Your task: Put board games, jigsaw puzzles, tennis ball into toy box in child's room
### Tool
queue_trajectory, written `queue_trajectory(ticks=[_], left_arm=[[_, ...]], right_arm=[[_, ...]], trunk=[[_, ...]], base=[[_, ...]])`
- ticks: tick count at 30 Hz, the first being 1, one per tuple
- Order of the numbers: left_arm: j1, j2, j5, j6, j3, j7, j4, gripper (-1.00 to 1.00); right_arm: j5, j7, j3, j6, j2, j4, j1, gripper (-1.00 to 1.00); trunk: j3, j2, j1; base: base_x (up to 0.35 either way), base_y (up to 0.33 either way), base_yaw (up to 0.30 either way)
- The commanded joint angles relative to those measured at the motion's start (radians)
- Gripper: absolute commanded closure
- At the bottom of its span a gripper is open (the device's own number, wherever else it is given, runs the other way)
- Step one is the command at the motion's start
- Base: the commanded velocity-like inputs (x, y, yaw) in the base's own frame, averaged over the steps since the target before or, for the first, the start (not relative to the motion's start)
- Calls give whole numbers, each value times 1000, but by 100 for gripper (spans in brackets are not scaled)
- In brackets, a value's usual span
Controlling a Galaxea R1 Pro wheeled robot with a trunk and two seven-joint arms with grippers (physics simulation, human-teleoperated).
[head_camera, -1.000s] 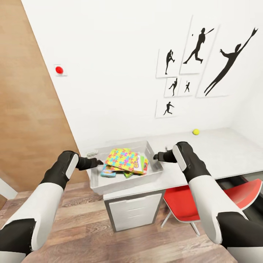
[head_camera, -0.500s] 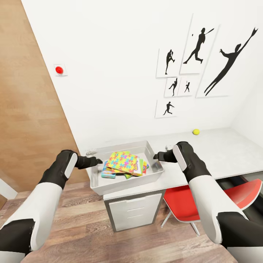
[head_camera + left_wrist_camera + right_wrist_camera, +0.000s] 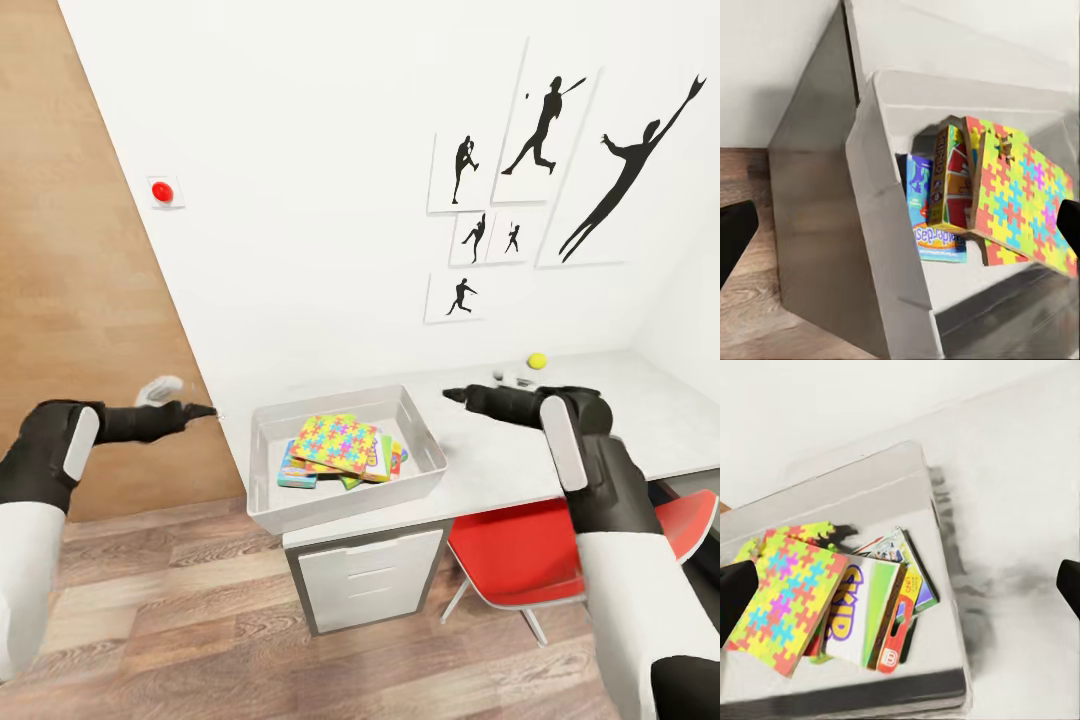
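Grey toy box (image 3: 345, 495) sits at the table (image 3: 620, 420) end holding the jigsaw puzzles (image 3: 335, 444) and board games (image 3: 297, 474), tennis ball (image 3: 537, 361) by the wall; left gripper (image 3: 208, 411) and right gripper (image 3: 452, 395), both spread and empty, extend level either side.

I am in a child's bedroom at home: black baseball-player silhouette pictures (image 3: 545, 170) hang on the white wall, wood planks cover the floor (image 3: 200, 610), and a pale desk (image 3: 620, 420) with a red chair (image 3: 520, 555) carries a bin of puzzles and games (image 3: 345, 450).
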Motion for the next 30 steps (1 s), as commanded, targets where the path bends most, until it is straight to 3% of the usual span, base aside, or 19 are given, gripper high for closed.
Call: queue_trajectory(ticks=[1, 4, 5, 7, 8, 9, 10, 13, 14, 19, 23, 30], left_arm=[[1, 42, 7, 8, 12, -75, 1, -100], [11, 146, 6, 7, 44, -306, 9, -100], [14, 160, 6, 6, 48, -344, 12, -100], [42, 210, 4, 1, 59, -492, 36, -100], [72, 239, 3, -2, 63, -591, 61, -100], [83, 248, 3, -4, 64, -622, 68, -100], [119, 266, 2, -14, 66, -705, 84, -100], [178, 279, 1, -43, 68, -795, 98, -100], [212, 283, 1, -62, 68, -832, 107, -100], [312, 291, 2, -139, 71, -943, 146, -100], [344, 292, 4, -185, 87, -953, 171, -100], [358, 293, 3, -207, 126, -953, 181, -100]], right_arm=[[-30, 34, -25, 5, -20, -39, 33, -100], [-174, 105, -101, 5, -86, -126, 155, -100], [-203, 120, -114, 5, -96, -139, 180, -100], [-313, 187, -166, 5, -125, -182, 285, -100], [-376, 249, -213, 5, -135, -205, 362, -100], [-392, 274, -230, 5, -137, -211, 387, -100], [-421, 356, -284, 5, -137, -222, 458, -100], [-440, 480, -340, -18, -132, -229, 546, -100], [-445, 544, -355, -58, -130, -231, 588, -100], [-451, 758, -374, -239, -127, -234, 715, -100], [-446, 860, -378, -305, -122, -235, 761, -100], [-444, 915, -385, -333, -122, -235, 780, -100]], trunk=[[-2, -2, 1], [-2, -2, 1], [-2, -2, 1], [-2, -2, 1], [-2, -2, 1], [-2, -2, 1], [-2, -2, 1], [0, -2, 1], [1, -2, 1], [8, -2, 1], [15, -2, 1], [26, -2, 1]], base=[[0, 0, 0], [0, 0, 0], [0, 0, 0], [0, 0, 0], [0, 0, 0], [0, 0, 0], [0, 0, 0], [0, 0, 0], [0, 0, 0], [0, 0, 0], [0, 0, 0], [0, 0, 0]])
